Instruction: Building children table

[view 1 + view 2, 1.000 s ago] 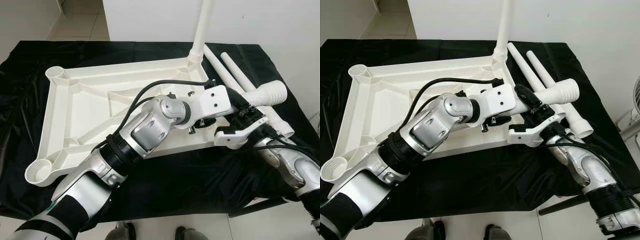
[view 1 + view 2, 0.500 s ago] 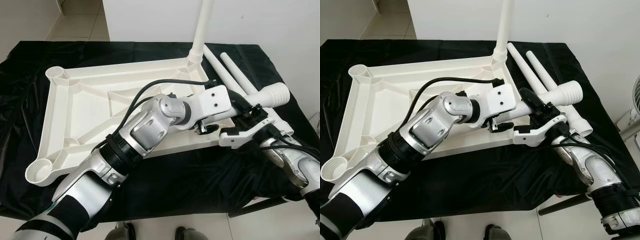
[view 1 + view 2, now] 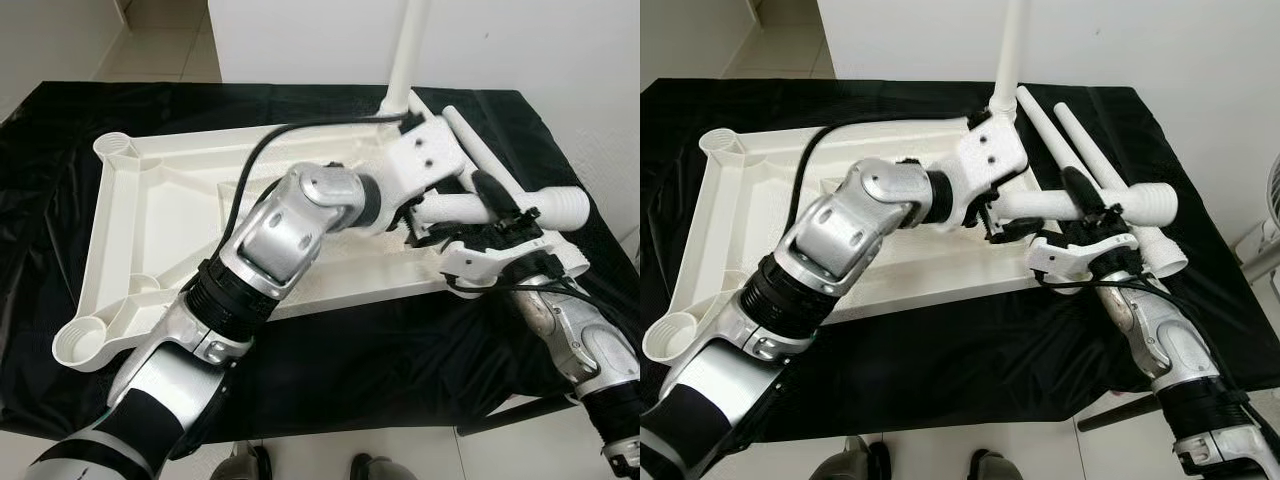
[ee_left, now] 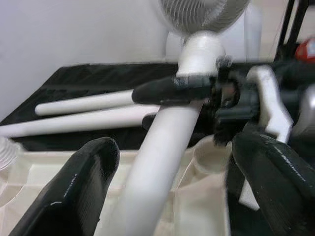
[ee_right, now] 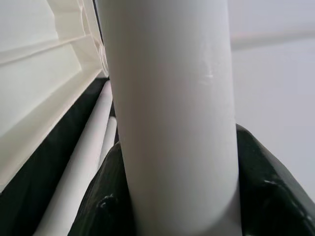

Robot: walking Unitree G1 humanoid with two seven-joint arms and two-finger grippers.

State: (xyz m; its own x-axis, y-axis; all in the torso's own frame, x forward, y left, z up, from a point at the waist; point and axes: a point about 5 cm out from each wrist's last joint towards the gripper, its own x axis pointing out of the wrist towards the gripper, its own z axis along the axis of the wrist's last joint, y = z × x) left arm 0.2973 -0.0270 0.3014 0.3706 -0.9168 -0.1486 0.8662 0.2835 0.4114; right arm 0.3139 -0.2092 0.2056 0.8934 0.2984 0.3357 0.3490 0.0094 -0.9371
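Observation:
A white children's tabletop (image 3: 750, 210) lies upside down on a black cloth. One white leg (image 3: 1011, 50) stands upright in its far right corner socket. My right gripper (image 3: 1081, 208) is shut on another white leg (image 3: 1040, 205), held roughly level above the tabletop's right edge, its ribbed end (image 3: 1157, 204) pointing right. My left gripper (image 4: 174, 147) is open, one finger (image 4: 93, 182) on each side of that leg's other end, just left of the right gripper. Two loose legs (image 3: 1065, 135) lie on the cloth at the right.
The black cloth (image 3: 940, 340) covers the whole work table, whose front edge is close to my body. A white wall stands behind, and a fan (image 3: 1270, 200) is off the table's right side. Bare sockets (image 3: 667, 337) sit at the tabletop's left corners.
The right gripper has carried the leg farther from me and to the right. The left wrist has swung up and away toward the upright leg, following the held leg.

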